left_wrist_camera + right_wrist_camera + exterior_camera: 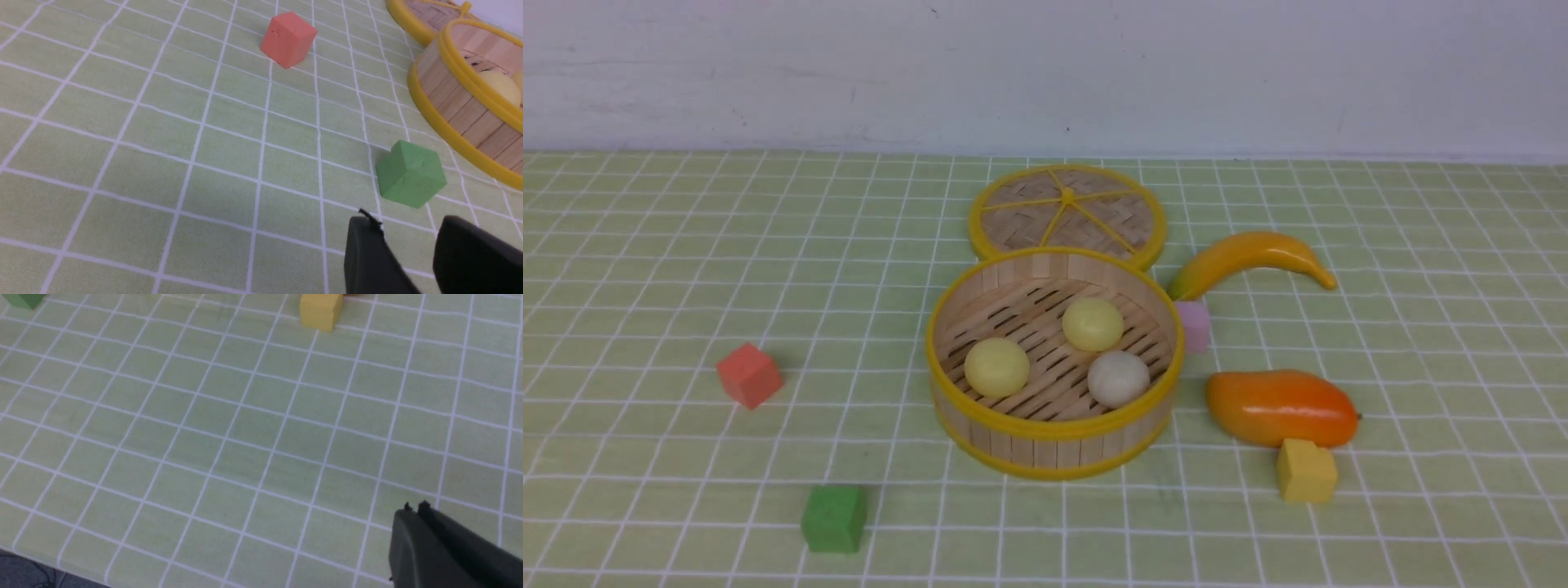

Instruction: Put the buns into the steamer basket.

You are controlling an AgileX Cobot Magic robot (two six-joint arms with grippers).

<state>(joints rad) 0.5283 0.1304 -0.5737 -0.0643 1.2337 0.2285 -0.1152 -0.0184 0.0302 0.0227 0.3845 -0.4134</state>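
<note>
The steamer basket (1054, 437) stands in the middle of the cloth. All three buns lie on its slatted floor: a pale yellow one (996, 367) at front left, a pale yellow one (1092, 323) at the back, an off-white one (1118, 378) at front right. Neither gripper shows in the front view. My left gripper (408, 228) is open and empty, low over the cloth near the green cube (410, 173); the basket wall (457, 102) and one yellow bun (500, 87) show beyond it. My right gripper (413, 508) is shut and empty over bare cloth.
The woven lid (1067, 214) lies behind the basket. A banana (1250, 260), a pink cube (1194, 327), a mango (1281, 407) and a yellow cube (1306, 469) sit to its right. A red cube (749, 374) and a green cube (834, 518) sit to its left.
</note>
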